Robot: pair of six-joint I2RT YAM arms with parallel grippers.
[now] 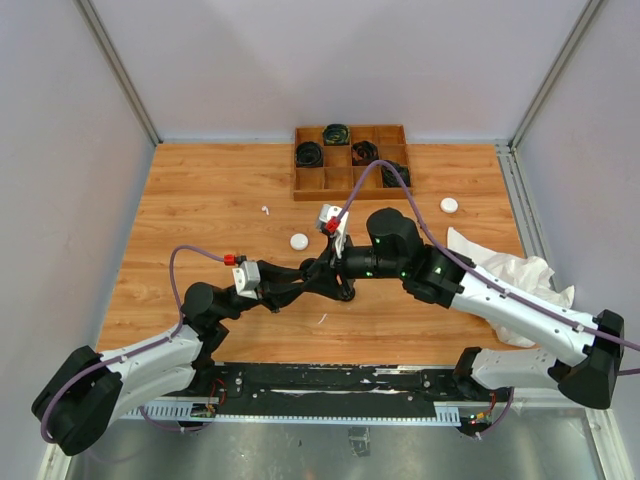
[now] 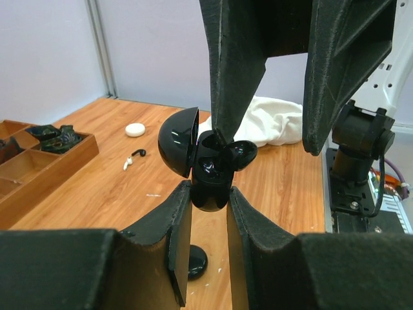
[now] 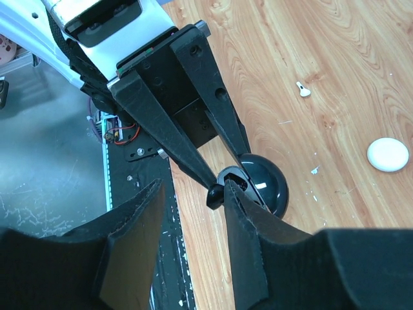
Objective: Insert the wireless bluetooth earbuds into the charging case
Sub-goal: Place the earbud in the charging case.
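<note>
Left claw [image 2: 210, 200] clamps the open charging case [image 2: 179, 143]; right claw [image 3: 191, 190], spread, should press the earbud [image 2: 240, 154] squarely home.

This is a robotics lab test cell. Two robot arms [image 1: 150, 355] are bolted to a black rail [image 1: 330, 380] at the edge of a wood-grain table [image 1: 200, 200]. Plain pale panels [image 1: 60, 150] set in aluminium posts [image 1: 120, 70] fence it in. Purple cables [image 1: 175, 285] loop off the arms, bare wiring [image 3: 122, 132] shows at a base, and a scuffed metal surface [image 1: 300, 445] runs along the near side.
</note>
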